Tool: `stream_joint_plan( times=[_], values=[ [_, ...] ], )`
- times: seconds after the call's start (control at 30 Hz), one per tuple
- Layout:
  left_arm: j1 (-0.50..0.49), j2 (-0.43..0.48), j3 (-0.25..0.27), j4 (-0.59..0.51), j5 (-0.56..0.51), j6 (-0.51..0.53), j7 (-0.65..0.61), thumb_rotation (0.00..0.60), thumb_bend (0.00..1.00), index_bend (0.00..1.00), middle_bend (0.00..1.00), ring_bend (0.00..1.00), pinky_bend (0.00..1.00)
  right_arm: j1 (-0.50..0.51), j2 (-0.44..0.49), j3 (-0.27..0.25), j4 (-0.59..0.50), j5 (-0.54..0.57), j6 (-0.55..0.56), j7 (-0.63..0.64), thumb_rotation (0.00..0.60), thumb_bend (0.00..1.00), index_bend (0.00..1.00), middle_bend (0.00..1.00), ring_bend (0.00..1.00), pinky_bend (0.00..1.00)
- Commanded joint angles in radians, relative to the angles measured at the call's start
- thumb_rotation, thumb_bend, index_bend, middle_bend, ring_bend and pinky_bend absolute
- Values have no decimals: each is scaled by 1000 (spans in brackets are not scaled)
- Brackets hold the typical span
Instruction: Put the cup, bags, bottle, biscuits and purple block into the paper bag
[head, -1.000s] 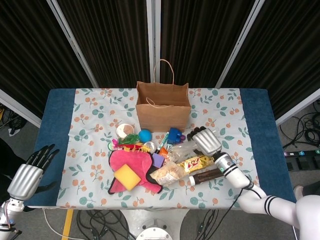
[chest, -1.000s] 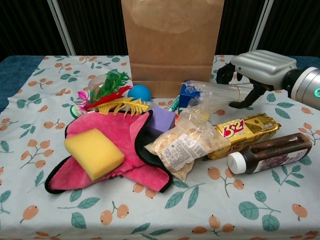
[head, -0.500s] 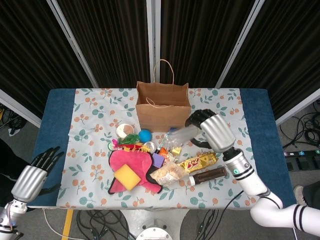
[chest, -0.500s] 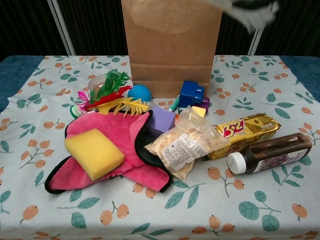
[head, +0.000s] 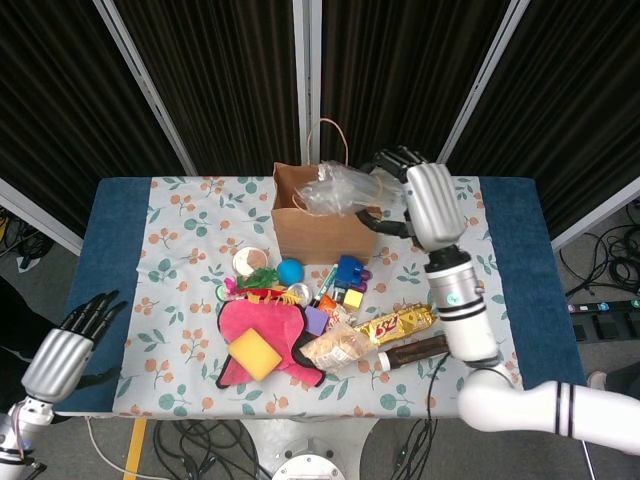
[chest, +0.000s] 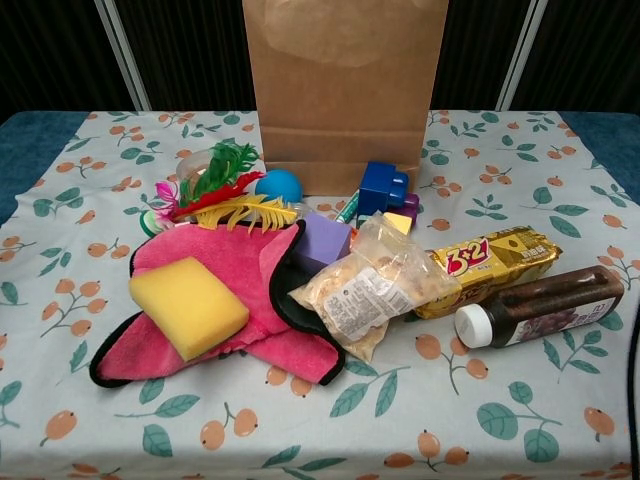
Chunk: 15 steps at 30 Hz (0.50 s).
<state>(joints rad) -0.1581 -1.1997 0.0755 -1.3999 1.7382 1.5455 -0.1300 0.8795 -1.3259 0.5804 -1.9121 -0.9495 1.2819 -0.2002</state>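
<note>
My right hand (head: 408, 195) is raised beside the brown paper bag (head: 326, 222) and holds a clear plastic bag (head: 340, 187) over its open top. On the table lie a snack bag (chest: 368, 290), gold biscuits (chest: 488, 265), a dark bottle (chest: 540, 305) and a purple block (chest: 322, 241). A cup (head: 250, 263) stands left of the paper bag's base. My left hand (head: 70, 345) hangs open off the table's left front corner. The chest view shows neither hand.
A pink cloth (chest: 240, 300) with a yellow sponge (chest: 187, 304) on it covers the front left. Feathers (chest: 225, 200), a blue ball (chest: 279, 185) and a blue brick (chest: 382, 188) crowd the paper bag's base. Dark curtains stand behind the table.
My right hand has lifted the clear plastic bag from the table near the biscuits up and back to above the paper bag's mouth. The left hand barely shifted.
</note>
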Motion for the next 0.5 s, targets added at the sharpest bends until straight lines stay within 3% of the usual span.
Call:
stream_joint_plan(
  times=[0.03,0.33,0.5],
  values=[
    [1,-2,0,13,-9,-7,-12,600,0,87,66,63,188,113,-155,45,154,70,-2,54,600,221,567,512,324,384],
    [-2,-24,-7,57,-18,-8,-50,600,0,87,66,63,189,197,-297,44,400,34,-36,146,600,220,570,511,324,384],
    [-7,-28,-11,71,-25,-14,-67,600,0,87,66,63,189,202,-342,36,464,44,-61,195,600,220,574,500,324,384]
  ],
)
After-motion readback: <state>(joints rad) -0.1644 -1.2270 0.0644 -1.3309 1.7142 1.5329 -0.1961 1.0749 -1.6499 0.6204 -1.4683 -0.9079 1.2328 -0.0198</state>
